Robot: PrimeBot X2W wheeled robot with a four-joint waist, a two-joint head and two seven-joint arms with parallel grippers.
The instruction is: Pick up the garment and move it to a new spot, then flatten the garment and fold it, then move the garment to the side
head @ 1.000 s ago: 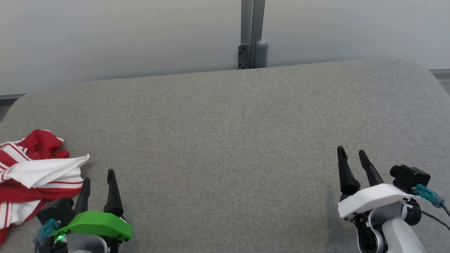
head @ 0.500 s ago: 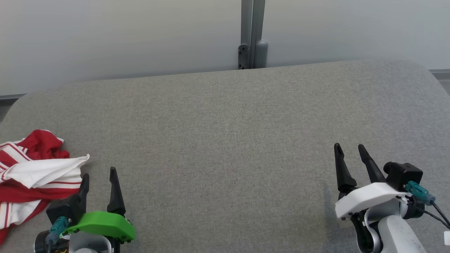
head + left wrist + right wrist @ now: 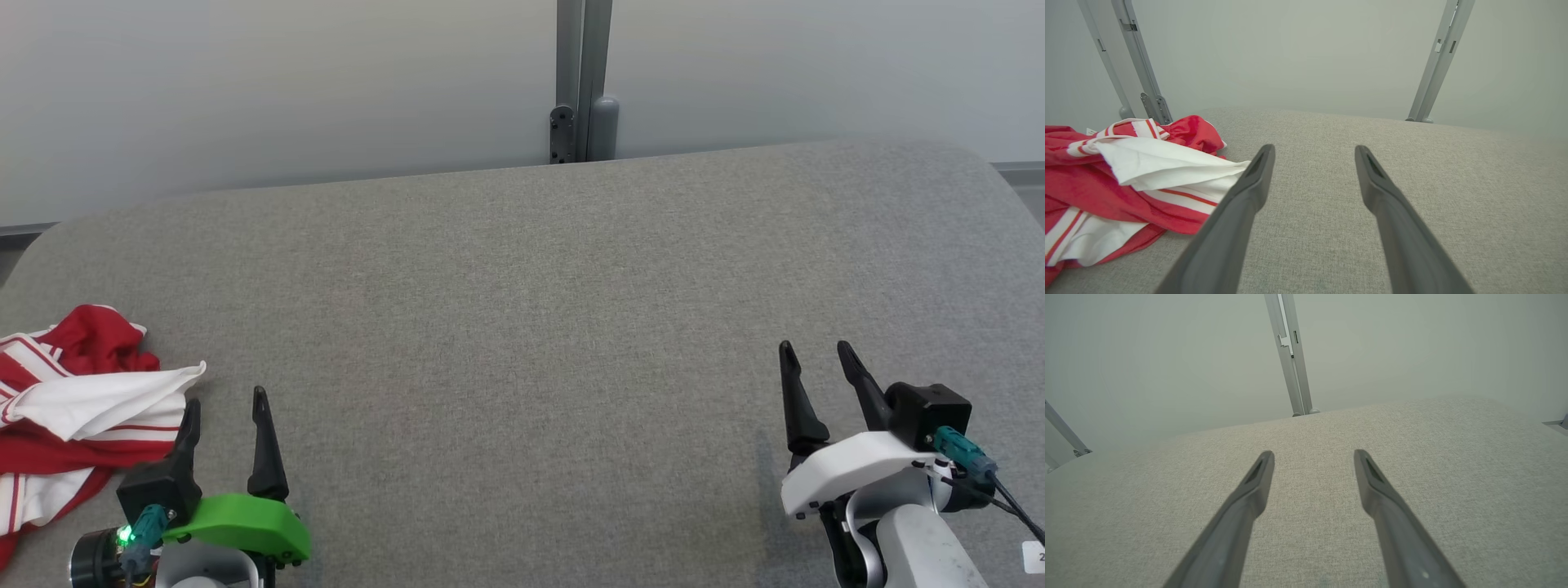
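Observation:
A red and white striped garment (image 3: pixel 73 408) lies crumpled at the left edge of the grey fabric table (image 3: pixel 522 310), partly cut off by the head view's left border. In the left wrist view the garment (image 3: pixel 1126 179) sits just left of my fingers. My left gripper (image 3: pixel 226 398) stands open right beside it, its left finger close to the cloth's white flap, nothing between the fingers. The same open left gripper (image 3: pixel 1314 149) points along bare table. Far to the right my right gripper (image 3: pixel 812 349) is open and empty over bare table, likewise in the right wrist view (image 3: pixel 1314 453).
A pale wall runs behind the table, with a grey metal post (image 3: pixel 581 82) at the far edge's middle. Two slanted grey posts (image 3: pixel 1437 61) appear in the left wrist view. The table's corners are rounded.
My left gripper has turned slightly, its wrist camera swinging away from the garment. The right gripper shifted a little. The garment has not moved.

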